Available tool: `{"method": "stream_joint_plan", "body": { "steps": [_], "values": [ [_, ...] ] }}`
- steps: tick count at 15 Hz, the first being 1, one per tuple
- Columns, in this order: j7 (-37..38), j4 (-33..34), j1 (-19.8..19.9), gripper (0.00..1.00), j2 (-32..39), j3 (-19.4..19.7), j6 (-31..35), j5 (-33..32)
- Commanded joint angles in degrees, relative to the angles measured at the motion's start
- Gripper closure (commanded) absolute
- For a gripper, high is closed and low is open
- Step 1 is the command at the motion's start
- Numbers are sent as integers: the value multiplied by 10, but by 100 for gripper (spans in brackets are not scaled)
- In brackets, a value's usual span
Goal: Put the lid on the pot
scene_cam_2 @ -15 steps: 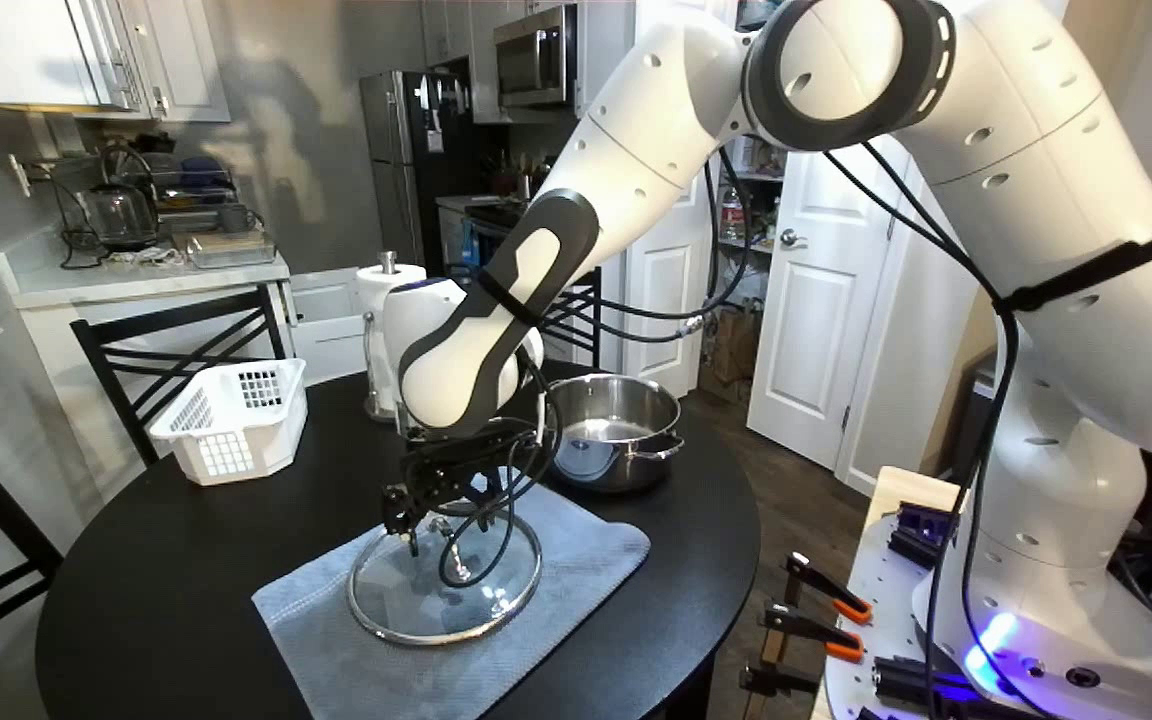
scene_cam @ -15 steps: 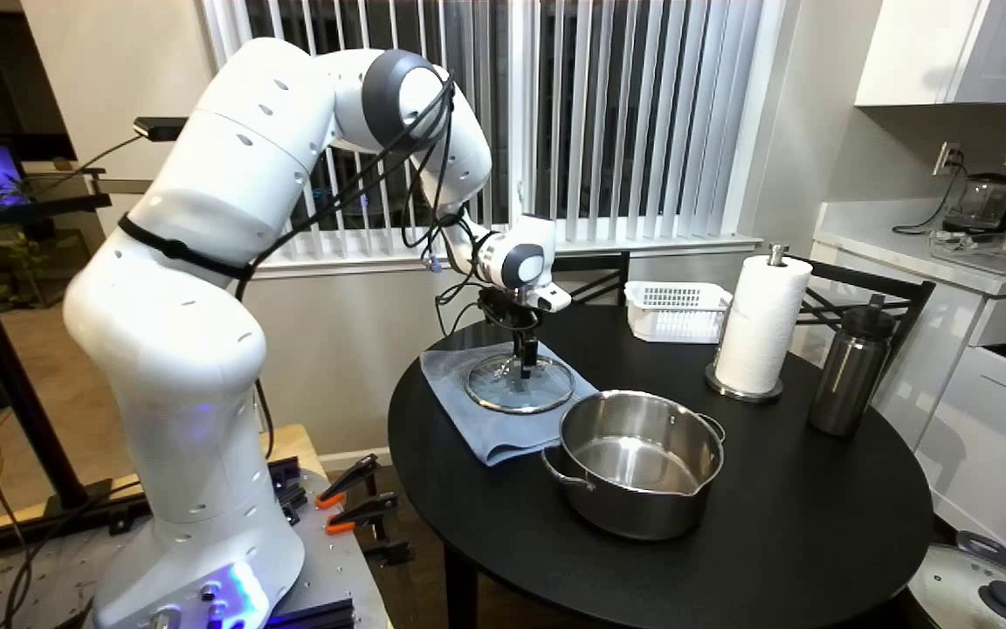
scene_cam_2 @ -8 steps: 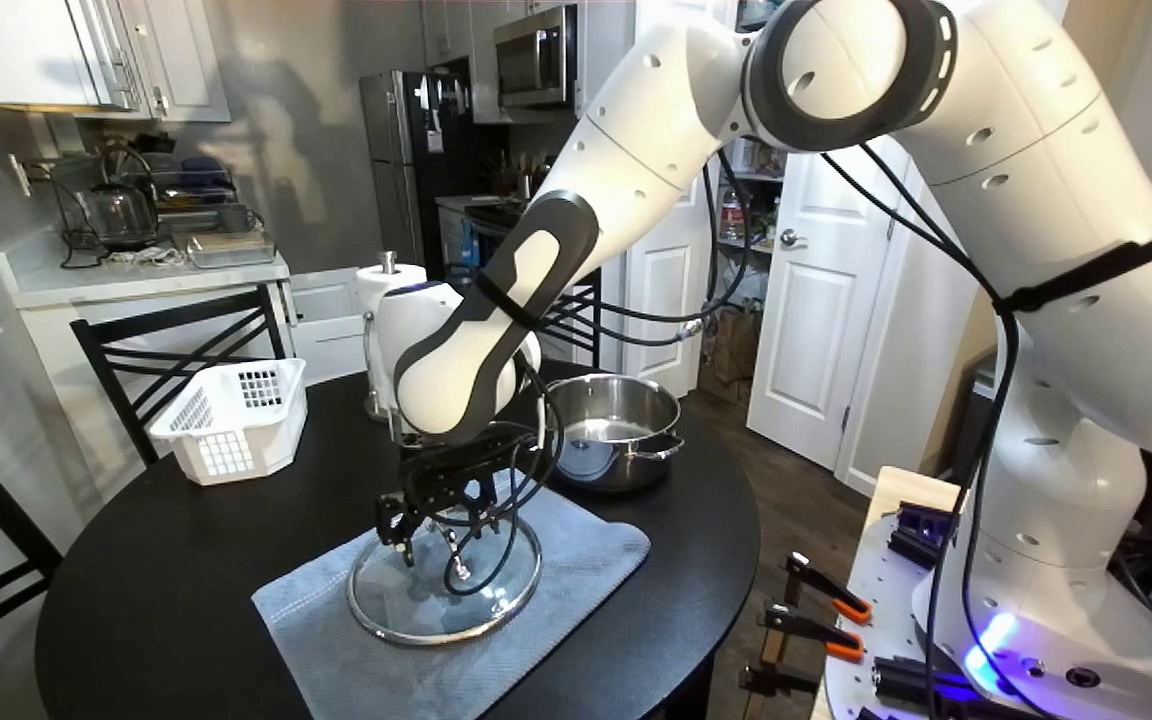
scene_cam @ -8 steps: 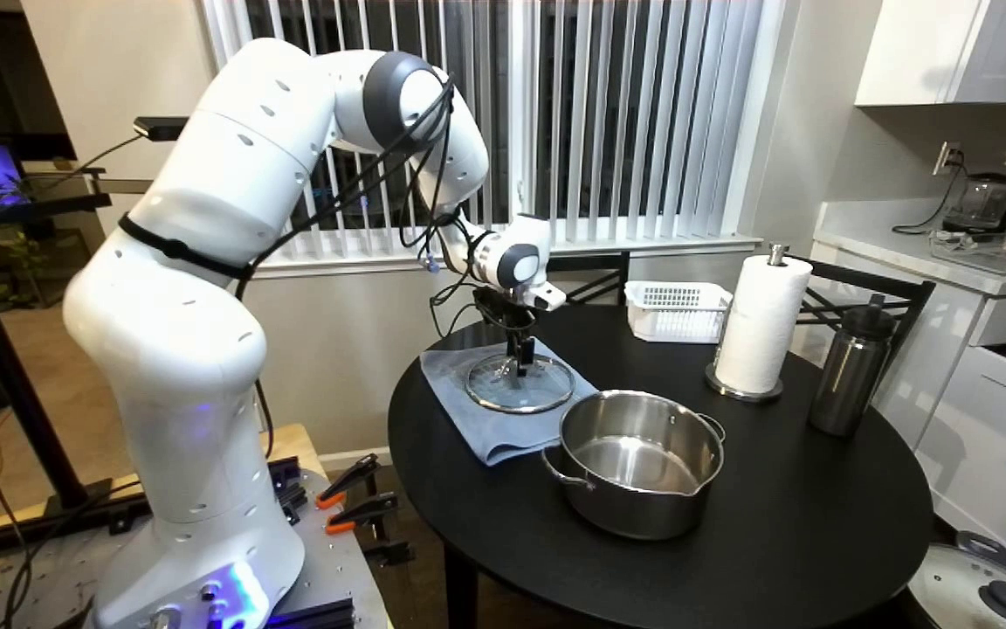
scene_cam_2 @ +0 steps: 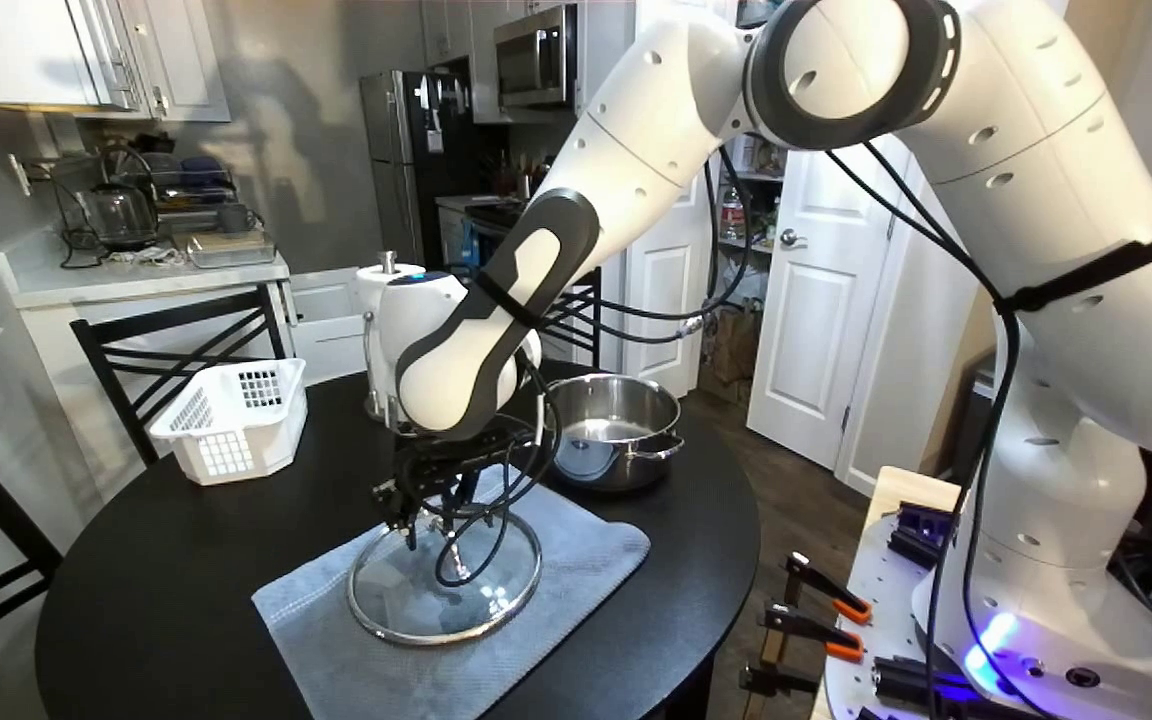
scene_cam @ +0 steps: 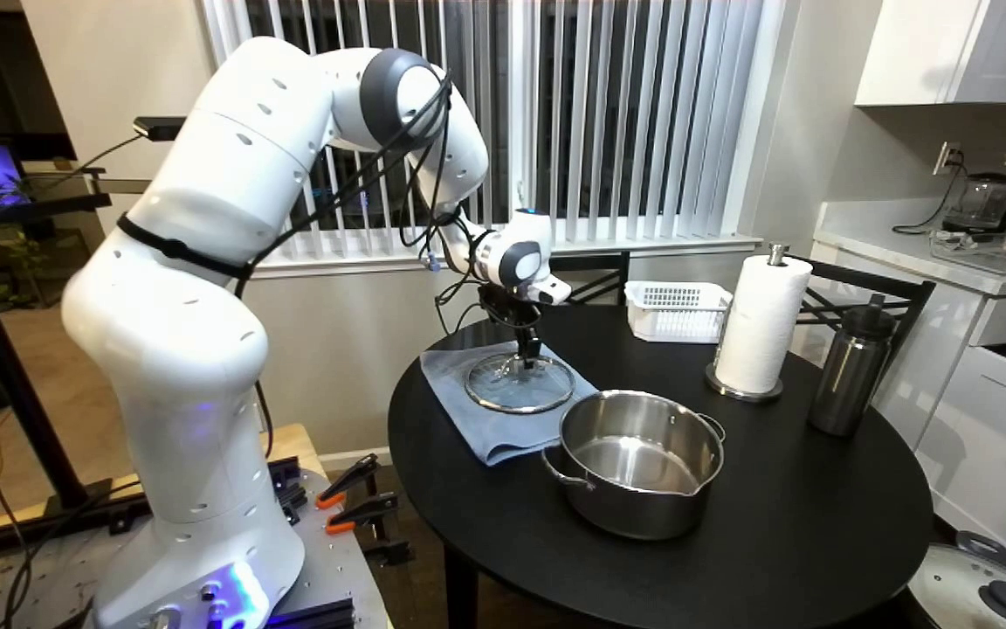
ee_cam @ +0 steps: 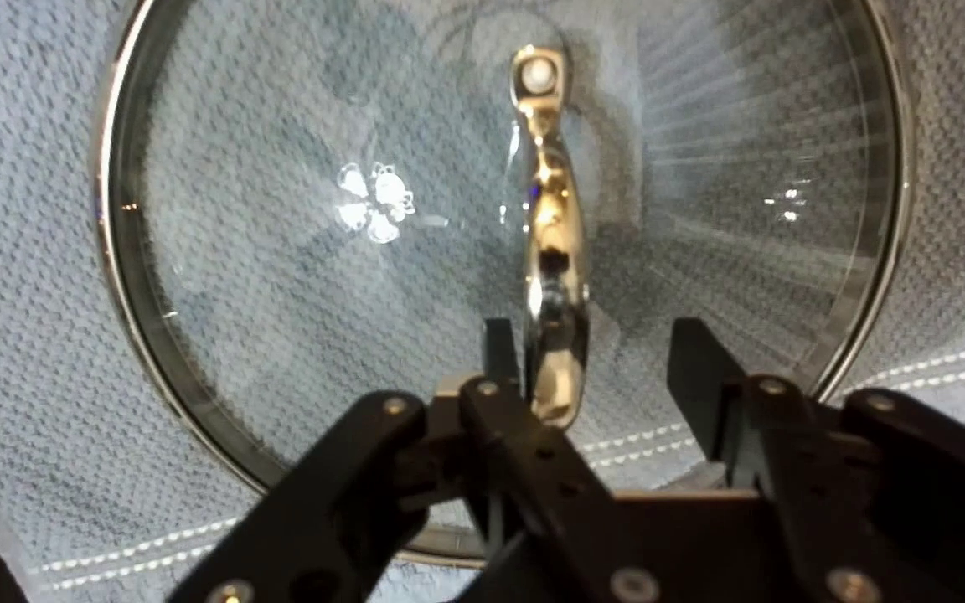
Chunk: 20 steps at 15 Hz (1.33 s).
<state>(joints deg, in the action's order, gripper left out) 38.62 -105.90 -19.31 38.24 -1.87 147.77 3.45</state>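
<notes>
The lid is a clear glass disc with a metal rim and an arched shiny metal handle. It lies flat on the blue-grey cloth in both exterior views, lid [scene_cam: 512, 397] and lid [scene_cam_2: 436, 612]. It fills much of the wrist view, lid [ee_cam: 281, 251]. My gripper [ee_cam: 593, 356] is open above it, with the near end of the handle [ee_cam: 554, 251] between the fingers, closer to the left finger. The gripper [scene_cam: 527, 354] points down. The pot [scene_cam: 634, 514] is shiny steel, uncovered and upright on the table beside the cloth, also in an exterior view [scene_cam_2: 616, 472].
The blue-grey cloth [scene_cam: 459, 393] lies on the round black table [scene_cam: 800, 524]. A white basket [scene_cam: 678, 319], a paper towel roll [scene_cam: 761, 328] and a dark metal bottle [scene_cam: 852, 376] stand towards the table's far side. Cables hang around the gripper. Another lid [scene_cam: 974, 585] lies below the table edge.
The gripper shifted slightly one way, then back over the lid. The lid, cloth and pot have not moved.
</notes>
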Motion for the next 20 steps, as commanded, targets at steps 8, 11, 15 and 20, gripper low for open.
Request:
{"method": "stream_joint_plan", "body": {
  "steps": [8, 11, 15, 20],
  "values": [
    [-45, -49, 12, 94, -39, -5, 4, 7],
    [-62, -57, 17, 59, -46, -9, 6, 13],
    [-72, -72, 15, 41, -57, -9, 11, 12],
    [-87, -98, 15, 62, -77, -14, 24, 11]
  ]
}}
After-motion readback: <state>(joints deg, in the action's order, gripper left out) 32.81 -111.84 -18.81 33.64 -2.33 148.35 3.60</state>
